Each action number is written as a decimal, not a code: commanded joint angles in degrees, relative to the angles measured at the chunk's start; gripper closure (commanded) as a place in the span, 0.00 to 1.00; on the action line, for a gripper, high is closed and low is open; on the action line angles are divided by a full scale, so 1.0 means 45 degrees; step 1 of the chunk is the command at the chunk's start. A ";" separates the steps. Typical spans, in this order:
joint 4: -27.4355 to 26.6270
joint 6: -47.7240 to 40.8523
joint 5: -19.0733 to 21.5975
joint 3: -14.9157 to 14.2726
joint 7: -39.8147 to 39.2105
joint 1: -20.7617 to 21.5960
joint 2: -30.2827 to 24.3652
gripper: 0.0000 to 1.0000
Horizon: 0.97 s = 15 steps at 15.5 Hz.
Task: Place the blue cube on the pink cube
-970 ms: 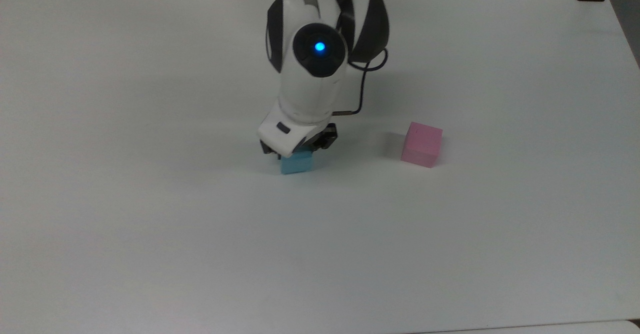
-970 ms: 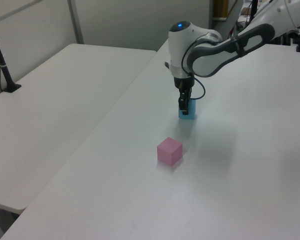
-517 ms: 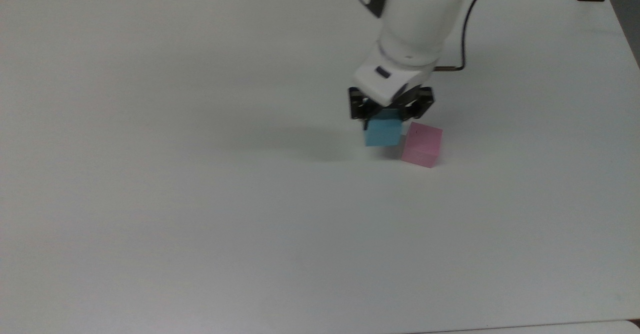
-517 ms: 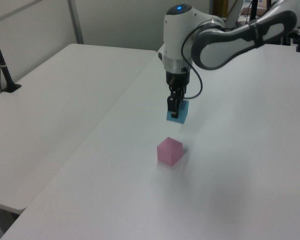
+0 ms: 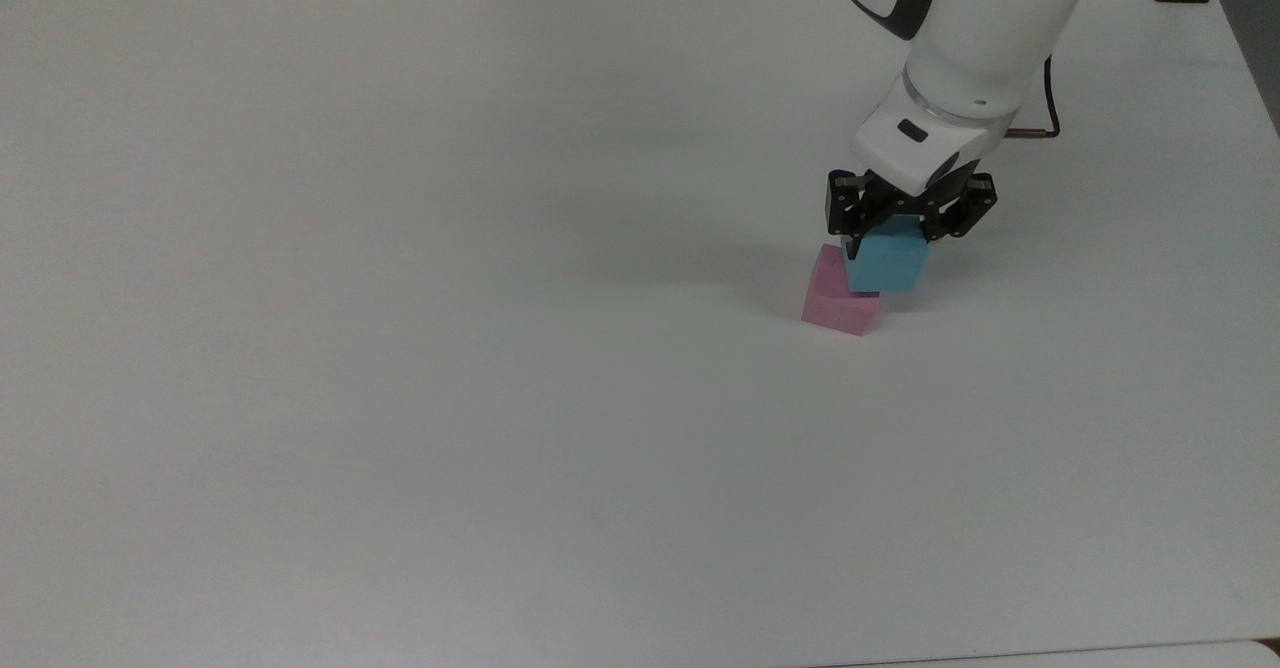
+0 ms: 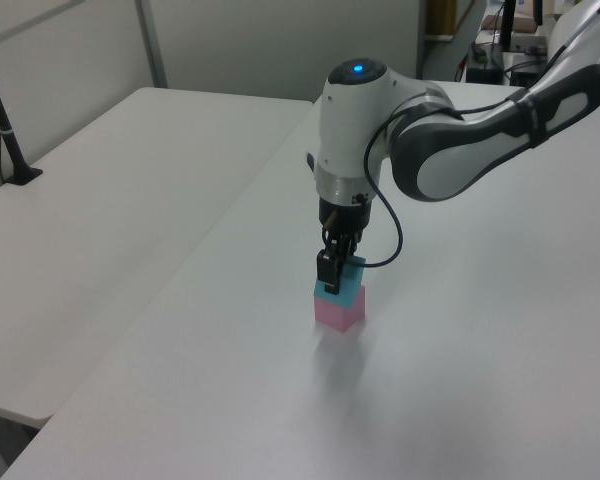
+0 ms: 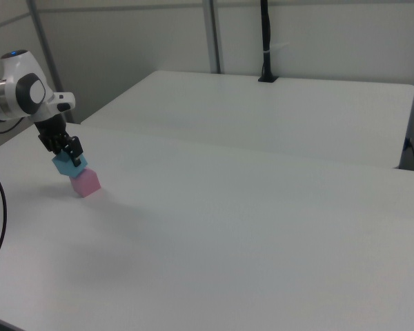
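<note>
The blue cube (image 5: 886, 261) sits clamped in the gripper (image 5: 908, 220) above the pink cube (image 5: 832, 303).

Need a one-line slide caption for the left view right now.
Panda gripper holding the blue cube directly over the pink cube on the white table, stack not yet released.

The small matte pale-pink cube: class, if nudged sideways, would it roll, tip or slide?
The small matte pale-pink cube would probably slide, since it rests flat-faced on the white table. Its square shape makes rolling unlikely. It looks light, so it may shift easily.
</note>
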 commanded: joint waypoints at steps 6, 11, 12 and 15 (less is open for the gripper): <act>0.0314 0.0124 -0.0029 -0.0170 0.0077 -0.0088 0.0221 0.00; 0.0256 -0.0654 -0.0010 -0.0327 -0.0407 -0.0378 -0.0946 0.00; 0.0178 -0.1334 0.0009 -0.0327 -0.1030 -0.0690 -0.1550 0.00; 0.0119 -0.3660 0.0049 -0.0327 -0.2382 -0.2037 -0.3134 0.00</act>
